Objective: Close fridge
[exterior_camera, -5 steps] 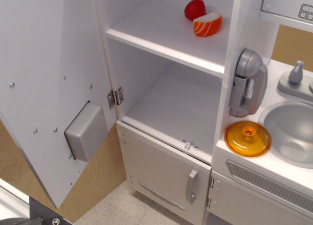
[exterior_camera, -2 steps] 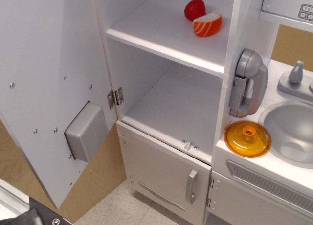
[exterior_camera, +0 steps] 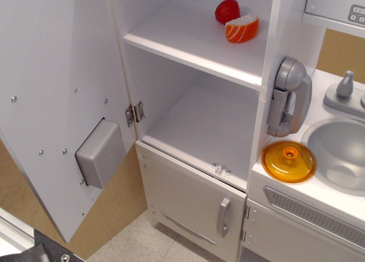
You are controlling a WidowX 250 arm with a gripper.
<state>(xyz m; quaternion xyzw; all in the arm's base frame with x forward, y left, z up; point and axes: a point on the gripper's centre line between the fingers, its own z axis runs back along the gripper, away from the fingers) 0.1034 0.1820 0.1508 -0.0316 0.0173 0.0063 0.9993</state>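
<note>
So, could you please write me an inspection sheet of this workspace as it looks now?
Surface: white counter beside the fridge, with a sink and grey faucet.
Job's things: fridge open; its door is swung wide to the left, grey box on its inner face. Lower shelf bare.
Clutter: red strawberry and orange slice on the upper shelf; orange lid on the counter; grey toy phone on the fridge's side wall.
Grippers: only a dark part at the bottom-left corner; jaws not seen.
Cables: nothing seen.
Surroundings: shut lower door with short grey handle; speckled floor; wood panel.
</note>
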